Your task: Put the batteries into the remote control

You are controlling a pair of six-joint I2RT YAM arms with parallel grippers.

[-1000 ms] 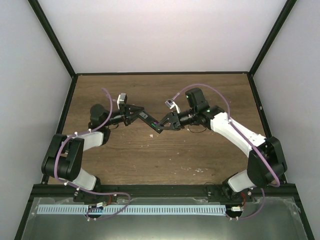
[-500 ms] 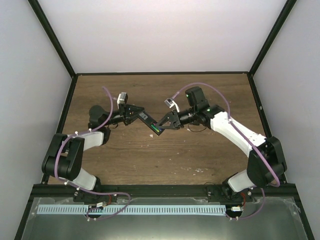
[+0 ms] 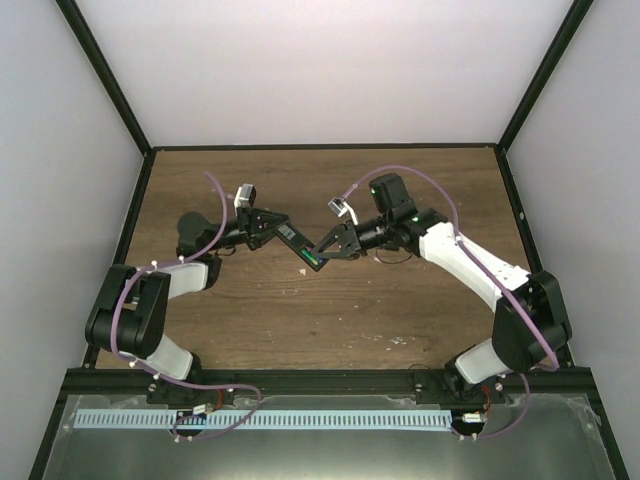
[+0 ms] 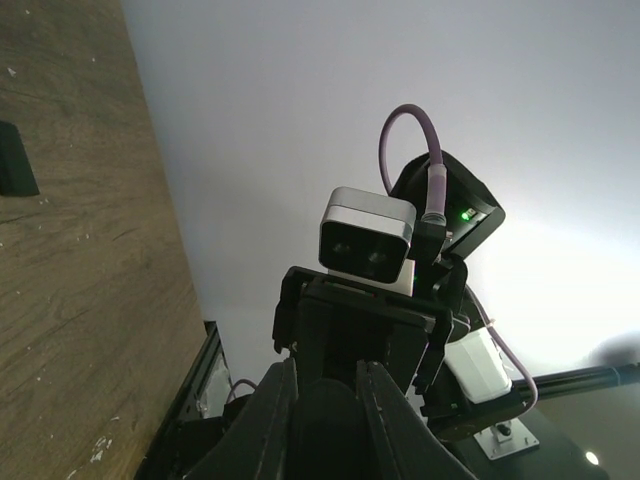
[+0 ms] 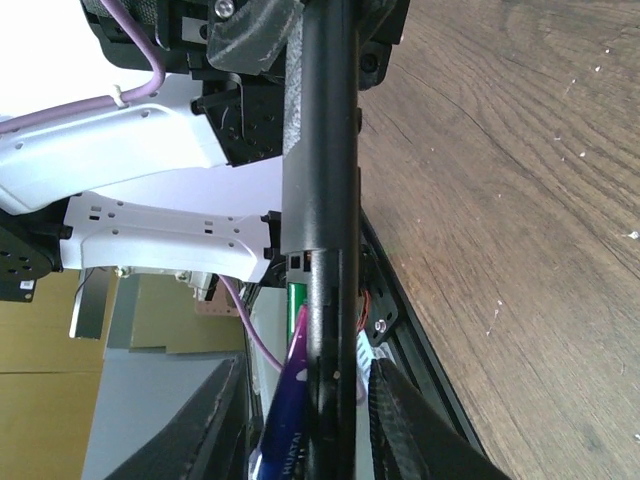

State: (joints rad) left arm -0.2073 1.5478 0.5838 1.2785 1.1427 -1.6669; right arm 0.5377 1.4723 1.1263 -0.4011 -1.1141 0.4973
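Slim blk remote (image 5: 320, 150), green/purple cyl. batts (image 5: 284, 422)

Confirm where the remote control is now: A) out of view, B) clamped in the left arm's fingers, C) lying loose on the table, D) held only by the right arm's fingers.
B: the left gripper clamps one end of the remote control, while the right gripper sits at its other end.
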